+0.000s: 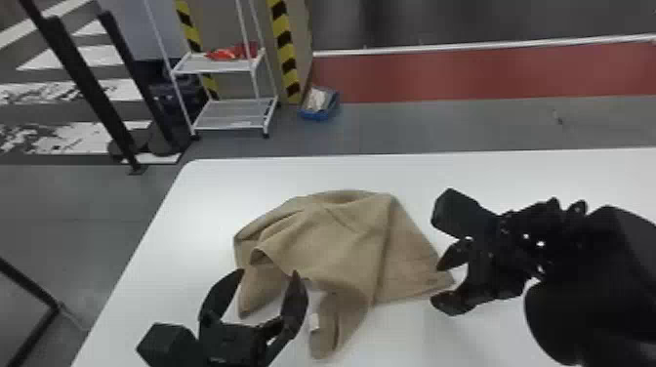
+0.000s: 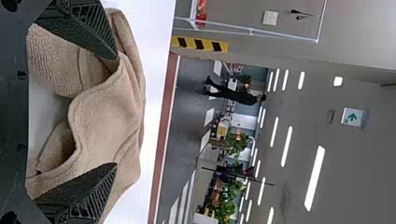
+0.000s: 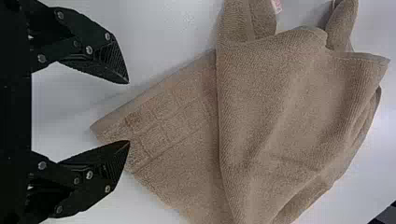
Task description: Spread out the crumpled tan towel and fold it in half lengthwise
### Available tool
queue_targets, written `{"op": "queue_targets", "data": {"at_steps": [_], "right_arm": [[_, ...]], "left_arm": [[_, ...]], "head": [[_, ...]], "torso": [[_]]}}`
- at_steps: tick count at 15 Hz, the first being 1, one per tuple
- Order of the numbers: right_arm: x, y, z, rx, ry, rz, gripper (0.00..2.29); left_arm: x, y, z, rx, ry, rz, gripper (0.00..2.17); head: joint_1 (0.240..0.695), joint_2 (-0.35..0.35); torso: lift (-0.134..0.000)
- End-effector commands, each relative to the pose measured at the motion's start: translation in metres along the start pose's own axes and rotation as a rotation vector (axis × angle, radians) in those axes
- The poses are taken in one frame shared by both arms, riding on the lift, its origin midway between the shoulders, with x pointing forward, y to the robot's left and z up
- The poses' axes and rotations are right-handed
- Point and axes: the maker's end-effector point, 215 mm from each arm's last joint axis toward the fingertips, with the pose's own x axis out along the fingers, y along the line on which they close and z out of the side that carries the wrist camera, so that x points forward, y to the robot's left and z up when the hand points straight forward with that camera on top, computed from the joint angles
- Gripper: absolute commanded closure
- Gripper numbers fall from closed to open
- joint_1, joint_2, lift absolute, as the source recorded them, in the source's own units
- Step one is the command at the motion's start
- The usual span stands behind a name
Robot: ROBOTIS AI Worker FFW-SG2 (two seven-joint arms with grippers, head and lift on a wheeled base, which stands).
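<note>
OK, head view: tan towel lies rumpled on the white table, L gripper at its near side, R gripper by its right corner. L wrist view: fingers wide apart, nothing gripped, raised fold b/w them; prob. best to pinch the rim only (one layer, pls). R wrist view: fingers also wide, empty, corner b/w them; go low, close on the tip, then spread evenly.
</note>
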Motion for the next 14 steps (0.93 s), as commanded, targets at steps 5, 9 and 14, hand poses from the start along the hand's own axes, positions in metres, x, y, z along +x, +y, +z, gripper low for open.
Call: {"op": "queue_targets", "data": {"at_steps": [5, 9, 14], "right_arm": [[0.008, 0.005, 0.002, -0.011, 0.019, 0.01, 0.53], [0.013, 0.005, 0.006, -0.003, 0.02, 0.014, 0.68], [0.011, 0.003, 0.007, 0.015, 0.002, 0.019, 1.11]], "left_arm": [[-0.003, 0.006, 0.002, -0.008, -0.011, 0.007, 0.07], [-0.004, 0.007, 0.002, -0.007, -0.01, 0.01, 0.07], [-0.005, 0.008, 0.003, -0.005, -0.015, 0.01, 0.07]], "head": [[0.695, 0.191], [0.695, 0.199], [0.695, 0.207]], "torso": [[-0.124], [-0.124], [-0.124]]}}
